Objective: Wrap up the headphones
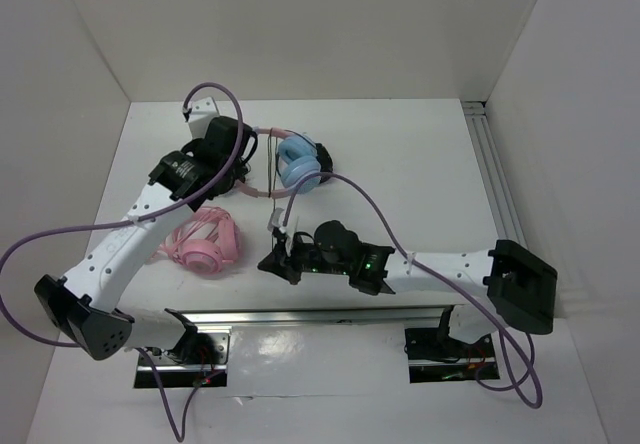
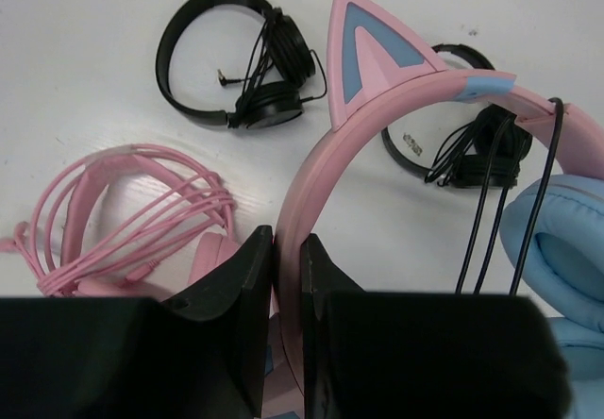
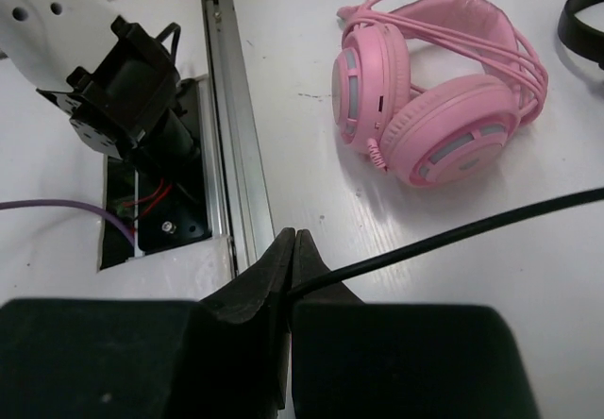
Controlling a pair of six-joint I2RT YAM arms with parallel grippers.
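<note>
White worktop (image 1: 420, 164): left pincer (image 2: 288, 249) clamps the headphones (image 2: 373, 60) by the band (image 2: 310, 178), and right pincer (image 3: 293, 244) pinches the cable (image 3: 453, 238). Winding seems in hand; next, loop cable round the band, taut.

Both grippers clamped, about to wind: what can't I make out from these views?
- Top view: the left arm and the blue ear cups hide much of the two black headphones; the cable is too thin to follow.
- Left wrist: the headphones run off the right edge; the left gripper hides their lower part.
- Right wrist: the right gripper hides the cable's end.
</note>
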